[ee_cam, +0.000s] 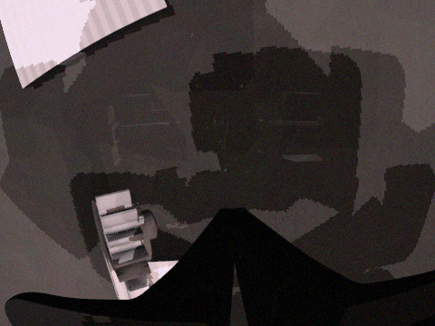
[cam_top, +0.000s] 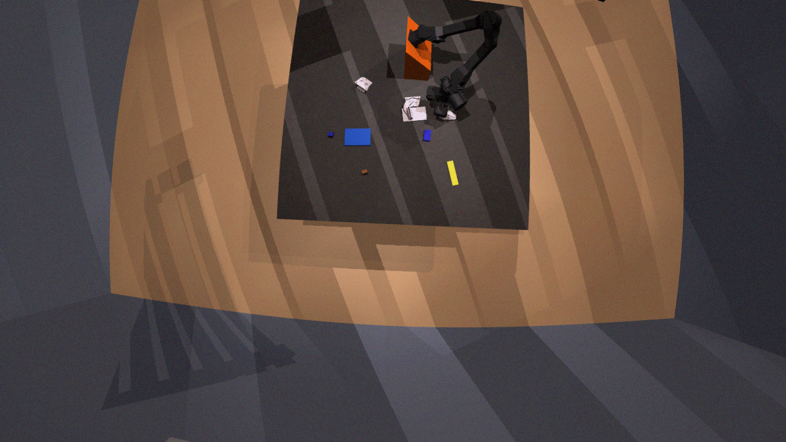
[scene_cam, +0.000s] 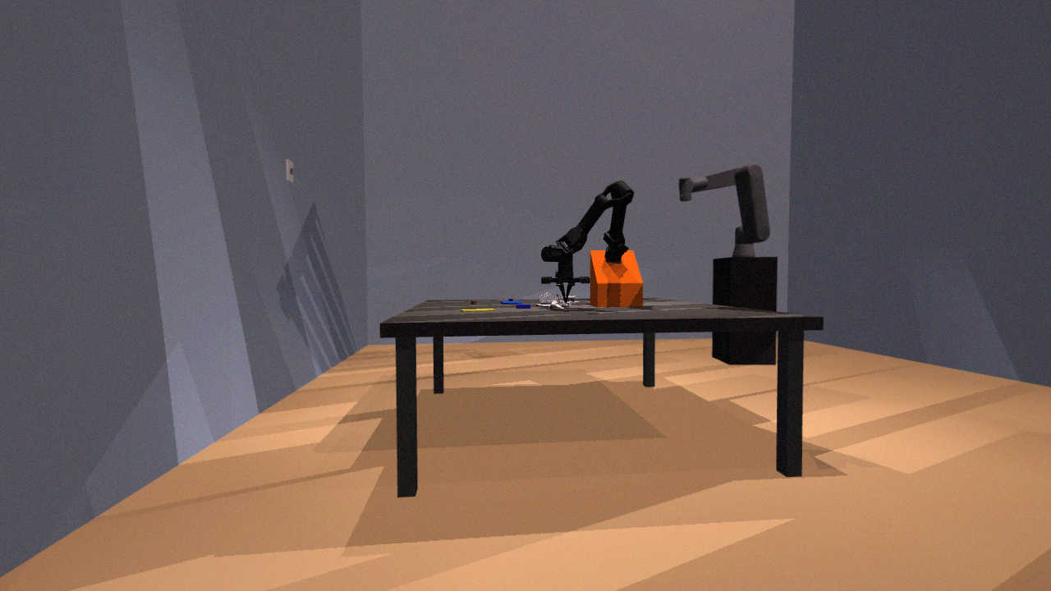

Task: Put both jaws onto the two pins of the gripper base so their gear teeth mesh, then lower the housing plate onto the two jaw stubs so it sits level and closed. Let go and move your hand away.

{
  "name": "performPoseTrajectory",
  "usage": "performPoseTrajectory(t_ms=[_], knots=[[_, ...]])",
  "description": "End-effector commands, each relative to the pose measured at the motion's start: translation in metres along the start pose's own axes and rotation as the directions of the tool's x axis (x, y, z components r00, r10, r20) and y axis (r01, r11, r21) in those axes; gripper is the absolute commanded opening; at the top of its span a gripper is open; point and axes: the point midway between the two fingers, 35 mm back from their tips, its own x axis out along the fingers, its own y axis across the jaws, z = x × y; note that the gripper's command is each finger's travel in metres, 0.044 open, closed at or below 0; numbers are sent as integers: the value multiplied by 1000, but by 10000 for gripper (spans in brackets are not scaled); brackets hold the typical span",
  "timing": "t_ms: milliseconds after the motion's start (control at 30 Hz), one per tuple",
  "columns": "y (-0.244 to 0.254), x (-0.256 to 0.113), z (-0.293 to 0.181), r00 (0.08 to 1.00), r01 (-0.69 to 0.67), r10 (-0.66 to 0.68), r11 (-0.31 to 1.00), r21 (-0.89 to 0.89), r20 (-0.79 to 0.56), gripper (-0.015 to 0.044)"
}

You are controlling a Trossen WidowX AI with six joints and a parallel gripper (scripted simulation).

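Observation:
The white gripper base (cam_top: 419,115) (ee_cam: 41,36) lies on the table; its plate shows at the wrist view's upper left. One grey-white jaw (cam_top: 408,111) appears to stand on edge on that plate. The other white jaw (cam_top: 450,115) (ee_cam: 119,219) lies right of the base, its ribbed side showing in the wrist view. The white housing plate (cam_top: 363,83) lies apart, farther left, and looks tilted. My gripper (scene_cam: 566,300) (ee_cam: 231,219) is shut with nothing seen between its fingertips. It is low over the table, beside the loose jaw, and hides part of it. The pins are not clear.
The orange wedge block (cam_top: 417,70) (scene_cam: 616,293) stands behind, under the arm's base. A small blue block (cam_top: 427,135), a blue slab (cam_top: 357,136), a yellow strip (cam_top: 452,173), a tiny blue cube (cam_top: 330,134) and a brown piece (cam_top: 364,172) lie on the table (cam_top: 330,197).

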Motion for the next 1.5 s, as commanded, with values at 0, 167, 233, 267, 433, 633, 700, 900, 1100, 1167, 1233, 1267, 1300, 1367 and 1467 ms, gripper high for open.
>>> performPoseTrajectory(t_ms=[0,167,233,267,433,633,700,900,1100,1167,1233,1267,1300,1367,1467], knots=[[4,1,0,1000,-4,4,1000,5,4,0],[12,1,0,1000,-4,4,1000,5,5,0],[15,1,-1,1000,-4,4,1000,4,5,0],[17,1,-1,1000,-4,4,1000,4,5,0],[25,1,-1,1000,-5,4,1000,4,6,0],[35,1,-1,1000,-5,5,1000,3,7,0],[38,1,-1,1000,-5,5,1000,3,7,0],[48,1,0,1000,-5,5,1000,3,7,0],[57,0,1,1000,-5,5,1000,3,7,0],[57,0,1,1000,-5,5,1000,3,7,0],[57,0,1,1000,-5,5,1000,3,7,0],[57,-1,1,1000,-5,5,1000,3,7,0],[57,-2,1,1000,-5,5,1000,3,7,0],[57,-6,1,1000,-6,6,1000,3,8,0],[57,-39,2,1000,-7,7,1000,6,14,0]])
